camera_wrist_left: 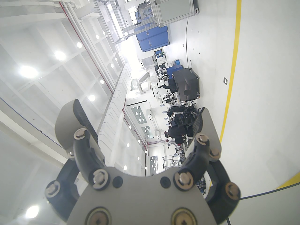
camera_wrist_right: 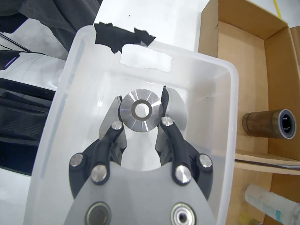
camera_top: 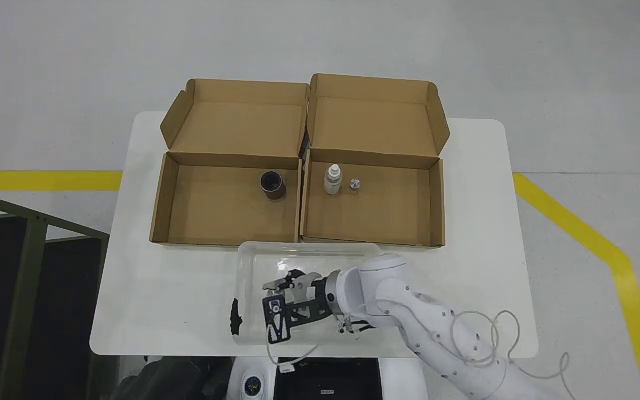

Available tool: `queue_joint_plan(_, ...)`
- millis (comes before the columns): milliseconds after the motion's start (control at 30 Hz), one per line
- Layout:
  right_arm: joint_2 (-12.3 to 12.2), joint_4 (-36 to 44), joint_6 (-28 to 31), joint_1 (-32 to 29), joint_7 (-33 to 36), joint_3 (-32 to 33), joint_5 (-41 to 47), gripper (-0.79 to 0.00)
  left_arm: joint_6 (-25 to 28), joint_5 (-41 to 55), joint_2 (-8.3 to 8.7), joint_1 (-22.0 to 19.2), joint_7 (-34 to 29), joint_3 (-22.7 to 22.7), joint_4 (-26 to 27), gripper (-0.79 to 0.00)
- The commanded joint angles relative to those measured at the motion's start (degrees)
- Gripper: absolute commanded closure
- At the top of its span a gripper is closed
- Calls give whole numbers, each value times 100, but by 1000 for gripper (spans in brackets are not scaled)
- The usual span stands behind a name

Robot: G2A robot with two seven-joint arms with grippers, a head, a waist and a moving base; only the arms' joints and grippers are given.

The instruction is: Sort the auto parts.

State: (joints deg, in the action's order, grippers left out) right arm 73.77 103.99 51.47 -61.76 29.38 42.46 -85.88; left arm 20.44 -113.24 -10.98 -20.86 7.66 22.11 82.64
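- right gripper (camera_wrist_right: 141,100) pinching a disc (camera_wrist_right: 140,124), 1 pad on each side, both touching its rim
- disc is round, shiny metal, with a hole in the centre; it sits inside the clear bin (camera_wrist_right: 230,108), can't tell if it is off the bin floor
- top view: right arm (camera_top: 430,320) comes in from the lower right, with its gripper in the bin at lower centre of frame
- left gripper (camera_wrist_left: 139,108) spread wide, nothing between the fingers, pointed about level across the hall
- black tape (camera_wrist_right: 117,37) and a white label (camera_wrist_right: 145,59) on the bin wall facing the right gripper
- 2 open cardboard boxes side by side just above the bin in the top view, flaps up: left box (camera_top: 200,215), right box (camera_top: 400,215)
- left box: 1 dark cylinder (camera_top: 272,184), in the upper right part of the box
- right box: white bottle (camera_top: 333,179) and a small metal part (camera_top: 354,184) just beside it, in the upper left part of the box
- bin and both boxes are on a white table (camera_top: 470,300)
- yellow floor line (camera_top: 60,180) at frame left, another at frame right
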Motion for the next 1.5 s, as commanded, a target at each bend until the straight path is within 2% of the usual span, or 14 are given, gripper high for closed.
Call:
queue_joint_plan(0,-8,46,-39,2,-60,28,-14,0,0,0,0,0,0,0,0,-785)
queue_joint_plan(400,-48,241,-161,80,-508,183,-117,0,0,0,0,0,0,0,0,-785)
queue_joint_plan(1133,-105,447,-409,213,-815,523,-19,0,0,0,0,0,0,0,0,-785)
queue_joint_plan(1467,-61,239,-520,529,-883,541,177,0,0,0,0,0,0,0,0,-785)
